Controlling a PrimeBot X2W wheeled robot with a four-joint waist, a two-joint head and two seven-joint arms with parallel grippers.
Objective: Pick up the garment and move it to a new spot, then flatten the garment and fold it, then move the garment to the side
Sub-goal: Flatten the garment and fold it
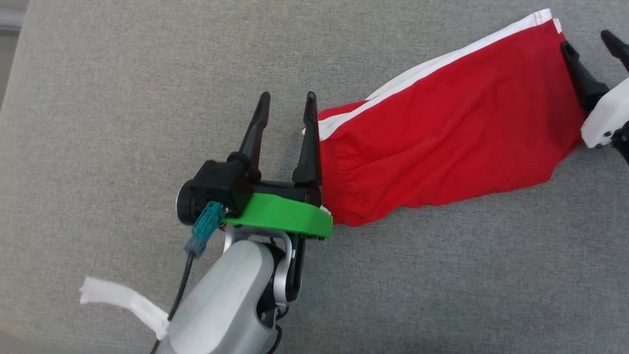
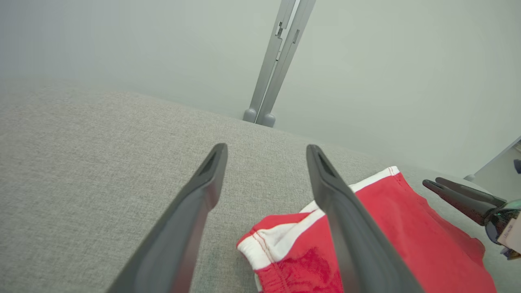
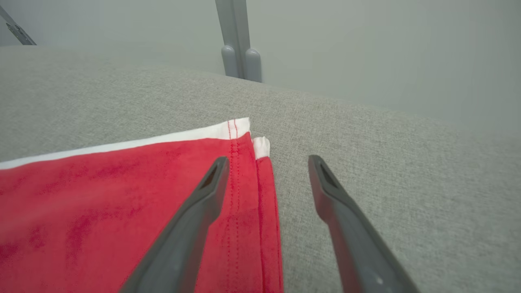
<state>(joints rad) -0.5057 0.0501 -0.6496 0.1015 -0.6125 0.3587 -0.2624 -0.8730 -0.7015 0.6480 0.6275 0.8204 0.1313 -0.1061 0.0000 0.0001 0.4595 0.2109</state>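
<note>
You have the left gripper [image 1: 288, 98] and right gripper [image 1: 586, 39] both spread wide, gripping nothing, at opposite ends of the red shorts [image 1: 442, 132], which lie stretched on the grey cushion [image 1: 123, 123], seemingly flattened for folding.

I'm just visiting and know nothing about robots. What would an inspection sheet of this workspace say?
Surface: flat grey woven fabric surface.
Job's things: red cloth shorts with white side stripe, lying flat between the pincers.
Clutter: white crumpled strip beside the left forearm.
Grippers: left pincer open at the waistband; right pincer open at the hem; neither holds anything.
Cables: black cable with teal plug behind the left pincer.
Surroundings: pale wall, grey metal post.
</note>
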